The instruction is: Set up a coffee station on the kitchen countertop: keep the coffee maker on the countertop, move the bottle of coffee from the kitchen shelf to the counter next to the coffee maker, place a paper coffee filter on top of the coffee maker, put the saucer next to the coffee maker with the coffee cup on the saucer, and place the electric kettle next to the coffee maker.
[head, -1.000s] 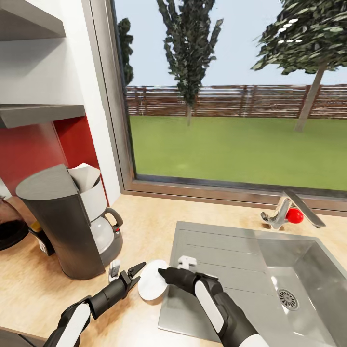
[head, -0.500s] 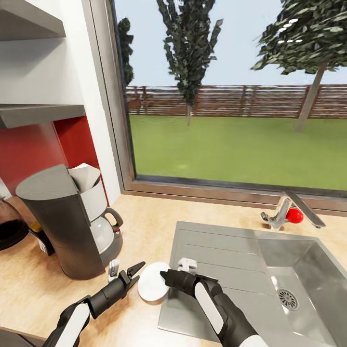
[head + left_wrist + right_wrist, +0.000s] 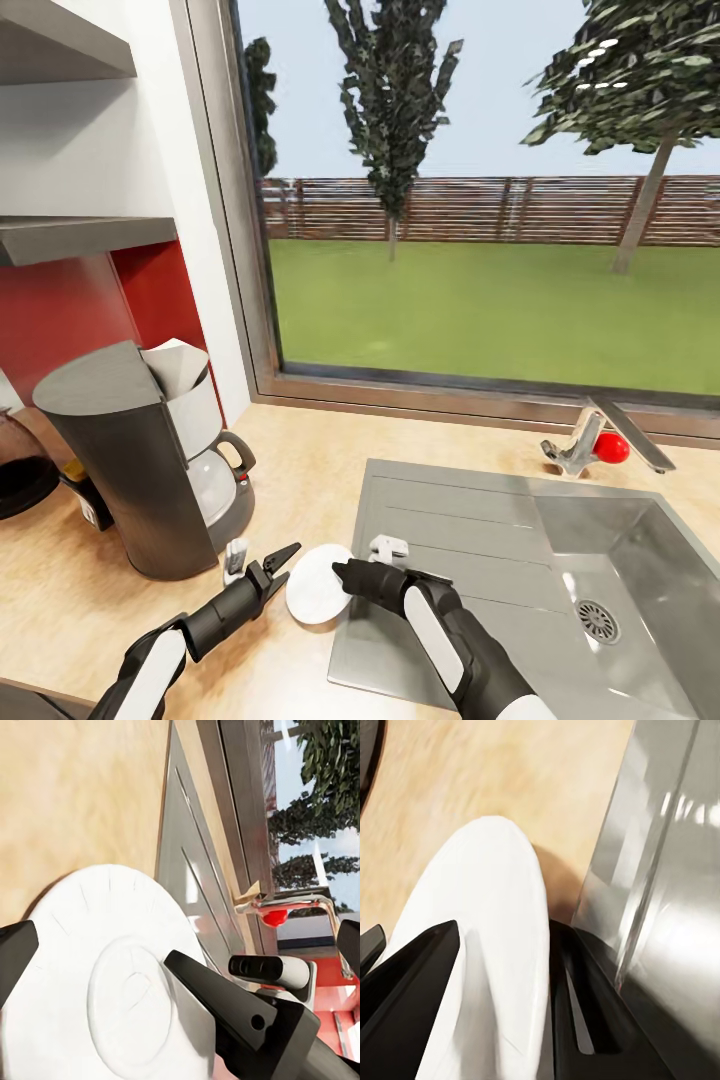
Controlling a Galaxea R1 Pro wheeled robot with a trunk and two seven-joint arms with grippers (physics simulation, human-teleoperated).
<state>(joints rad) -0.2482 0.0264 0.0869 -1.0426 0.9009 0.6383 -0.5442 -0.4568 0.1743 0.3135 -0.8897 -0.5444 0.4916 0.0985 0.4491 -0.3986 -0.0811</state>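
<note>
1. You've got the kettle (image 3: 20, 478) cut off at the left edge of the head view, so you see just a dark rounded slice of it on the countertop (image 3: 300, 450).
2. The coffee jar (image 3: 88, 500) is mostly hidden behind the coffee maker (image 3: 140, 460); a yellowish cap and a bit of white label peek out, and no writing on that label can be read.
3. One paper filter (image 3: 172, 362) sits on top of the coffee maker, its white cone leaning off the flat lid's edge.
4. One saucer (image 3: 318, 582) is at the front of the countertop, beside the coffee maker's base and right at the sink (image 3: 520, 540) rim, tilted up on edge, not flat.
5. Your right claw (image 3: 345, 575) has the saucer: in the right wrist view the white rim (image 3: 495, 960) runs between both black fingers (image 3: 412, 982), clamped on it. Whether the saucer's lower edge touches the wood is hard to tell.
6. Your left claw (image 3: 265, 570) is spread wide just beside the saucer, with nothing in it; in the left wrist view its fingers (image 3: 15, 949) are cut off at the frame edges, with the saucer's face (image 3: 112, 982) between them.
7. Count two shelves (image 3: 85, 238) up on the left wall, both cut off by the frame.
8. One tap (image 3: 600, 440) with a red knob stands behind the sink; one drain shows in the basin.
9. You'll find no readable brand or lettering anywhere.
</note>
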